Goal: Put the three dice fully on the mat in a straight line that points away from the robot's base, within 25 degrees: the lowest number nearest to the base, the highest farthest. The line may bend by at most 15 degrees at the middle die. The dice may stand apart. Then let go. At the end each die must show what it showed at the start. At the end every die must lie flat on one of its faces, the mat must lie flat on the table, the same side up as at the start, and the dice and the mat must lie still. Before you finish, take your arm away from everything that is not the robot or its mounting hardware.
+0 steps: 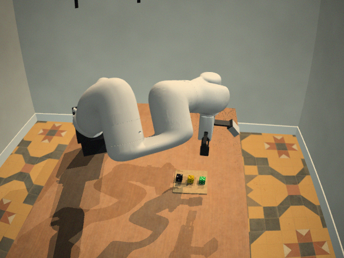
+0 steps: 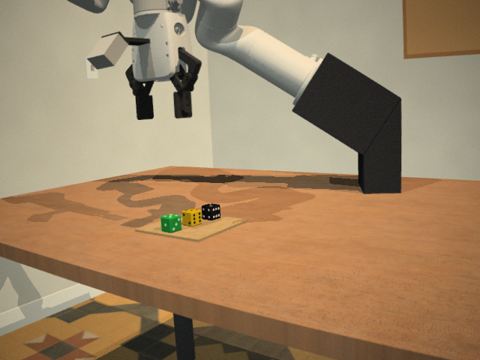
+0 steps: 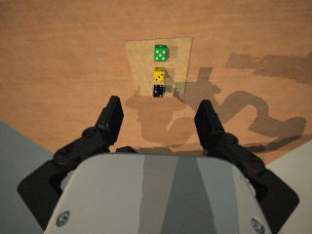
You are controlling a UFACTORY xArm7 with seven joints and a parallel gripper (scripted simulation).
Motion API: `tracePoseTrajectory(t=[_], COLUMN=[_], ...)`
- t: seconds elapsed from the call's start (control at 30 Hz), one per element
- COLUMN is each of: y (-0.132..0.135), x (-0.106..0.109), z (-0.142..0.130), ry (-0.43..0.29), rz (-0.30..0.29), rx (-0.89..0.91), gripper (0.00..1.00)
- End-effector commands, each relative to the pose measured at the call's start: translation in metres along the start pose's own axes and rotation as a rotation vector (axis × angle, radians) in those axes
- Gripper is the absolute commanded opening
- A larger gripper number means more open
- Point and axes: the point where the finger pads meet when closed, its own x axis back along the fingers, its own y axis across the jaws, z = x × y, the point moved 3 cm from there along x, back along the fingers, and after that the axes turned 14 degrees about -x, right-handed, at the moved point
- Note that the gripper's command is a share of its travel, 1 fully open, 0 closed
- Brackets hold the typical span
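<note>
Three dice stand in a row on the tan mat (image 1: 191, 190) (image 2: 217, 227) (image 3: 133, 58). The black die (image 1: 179, 177) (image 2: 211, 211) (image 3: 158, 91) is at the end nearest the robot's base. The yellow die (image 1: 190, 179) (image 2: 191, 217) (image 3: 159, 75) is in the middle. The green die (image 1: 201, 180) (image 2: 170, 223) (image 3: 160, 53) is at the far end. All three lie flat and apart from each other. My gripper (image 1: 205, 150) (image 2: 163, 105) (image 3: 159, 107) is open and empty, high above the table and roughly over the mat.
The black base block (image 2: 378, 154) (image 1: 90, 144) stands at the table's far side. The wooden table (image 2: 349, 251) ends in an edge near the front in the exterior view. A small grey box (image 2: 106, 52) (image 1: 234, 128) sticks out from the wrist.
</note>
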Motion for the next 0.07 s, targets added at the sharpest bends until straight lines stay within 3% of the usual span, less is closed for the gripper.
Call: tracePoseTrajectory(t=[0.0,0.03], y=[-0.0009,-0.0009], x=[0.0017,0.0017], z=[0.0007,0.0007], ry=[0.003,0.003], rz=[0.003,0.003], rx=[0.0,0.0], gripper=[1.0,1.0])
